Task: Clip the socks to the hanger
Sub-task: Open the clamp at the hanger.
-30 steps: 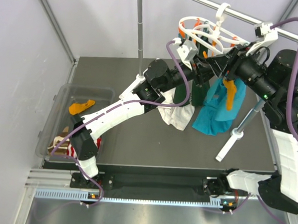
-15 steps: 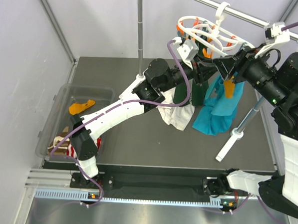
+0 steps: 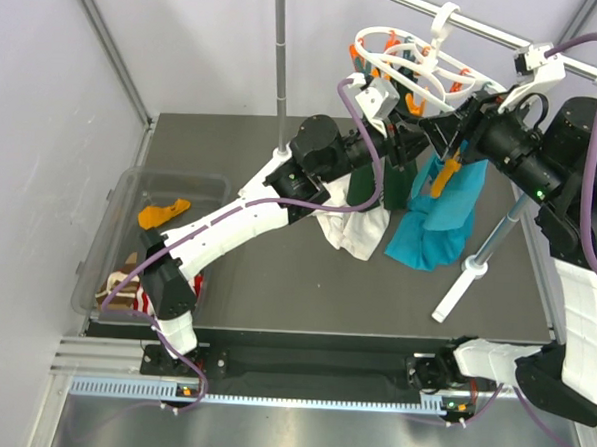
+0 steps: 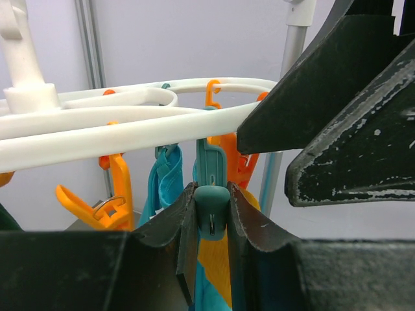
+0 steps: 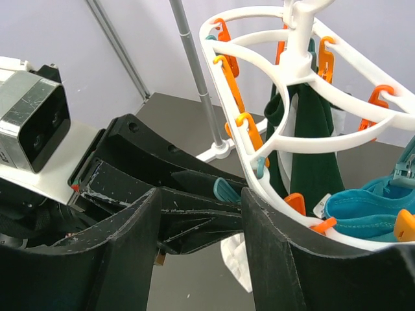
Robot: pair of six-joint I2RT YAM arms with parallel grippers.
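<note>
The white hanger (image 3: 417, 65) hangs by its hook from the rail, with orange and teal clips. My left gripper (image 3: 420, 140) is shut on a teal clip (image 4: 212, 204) under the ring (image 4: 130, 129) and squeezes it. A mustard sock (image 3: 444, 176) hangs just below that clip (image 4: 215, 262). I cannot tell whether the clip grips it. My right gripper (image 3: 455, 137) is right beside it. Its jaws (image 5: 198, 194) stand wide apart around the left fingers (image 5: 194, 220) and the teal clip (image 5: 227, 191), with no sock between them. More socks lie in the bin: mustard (image 3: 164, 214), brown-striped (image 3: 123, 277), red-striped (image 3: 152, 302).
Dark green socks (image 3: 381, 183), a white sock (image 3: 356, 232) and a teal sock (image 3: 437, 226) hang from the hanger. A clear bin (image 3: 109, 209) sits at the table's left. Grey poles (image 3: 280, 62) (image 3: 482, 248) and the rail (image 3: 489, 33) stand around the hanger.
My right gripper has opened wider beside the teal clip. The hanger has tilted a little. The left arm has barely moved.
</note>
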